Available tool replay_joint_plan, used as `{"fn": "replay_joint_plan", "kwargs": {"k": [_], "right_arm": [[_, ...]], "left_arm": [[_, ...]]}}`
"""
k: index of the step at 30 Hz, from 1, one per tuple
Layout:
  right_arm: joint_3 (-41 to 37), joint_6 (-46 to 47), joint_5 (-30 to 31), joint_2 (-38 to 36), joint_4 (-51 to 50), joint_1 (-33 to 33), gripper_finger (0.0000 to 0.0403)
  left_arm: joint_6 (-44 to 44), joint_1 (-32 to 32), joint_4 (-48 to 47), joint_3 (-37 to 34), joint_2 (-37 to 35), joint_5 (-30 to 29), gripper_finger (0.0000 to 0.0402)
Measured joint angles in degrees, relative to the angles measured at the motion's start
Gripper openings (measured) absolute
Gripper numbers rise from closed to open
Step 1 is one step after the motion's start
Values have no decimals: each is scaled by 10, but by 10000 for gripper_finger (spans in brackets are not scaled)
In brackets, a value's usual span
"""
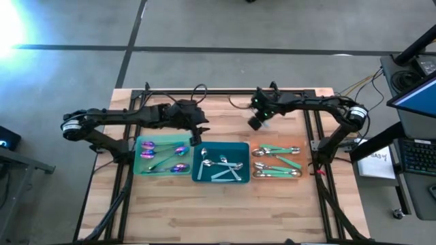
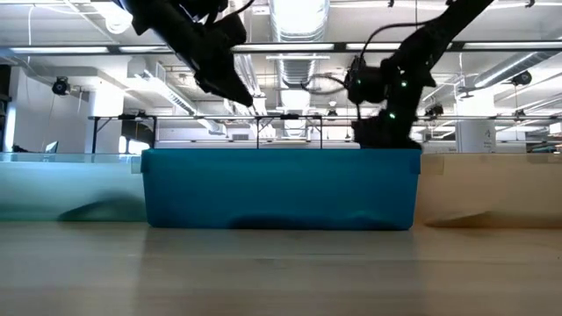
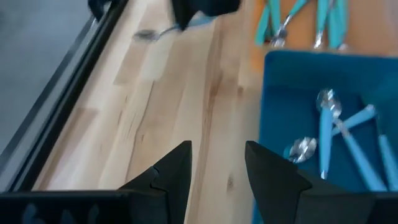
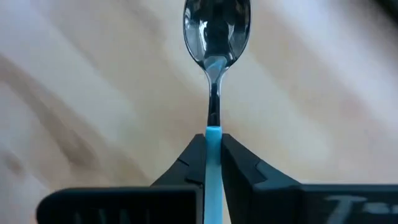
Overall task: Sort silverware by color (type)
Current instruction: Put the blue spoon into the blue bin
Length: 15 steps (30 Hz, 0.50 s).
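My right gripper [image 1: 258, 122] hovers over bare wood beyond the orange tray [image 1: 298, 147] and is shut on a spoon [image 4: 216, 28] with a silver bowl and light teal handle. My left gripper [image 3: 217, 165] is open and empty, over the wood at the far edge of the teal tray [image 1: 242, 148], with its fingers either side of bare table. Purple-pink spoons [image 1: 178, 151] lie in the green tray [image 1: 139, 158]. Blue-handled spoons [image 1: 225, 169] lie in the teal tray, and teal-handled spoons [image 1: 276, 151] lie in the orange tray. My right gripper pinches the spoon's teal handle [image 4: 213, 134] between its two fingers, close to where the handle meets the silver neck. The fingers lie along the spoon, and the bowl [image 4: 216, 28] sticks out ahead of the fingertips. The spoon appears lifted off the wood.
The three trays sit side by side across the middle of the table. Bare wood lies on their near side [image 1: 218, 211] and on their far side [image 1: 225, 112]. Black frame rails [image 1: 310, 129] run along both sides, and cables [image 1: 197, 92] lie at the far edge.
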Motion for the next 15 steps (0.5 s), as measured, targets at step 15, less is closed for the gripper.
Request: {"fn": "replay_joint_plan", "kwargs": {"k": [15], "right_arm": [[27, -41, -95, -4, 392, 77, 15]], "left_arm": [[-35, 2, 441, -191, 0, 8, 134]]}}
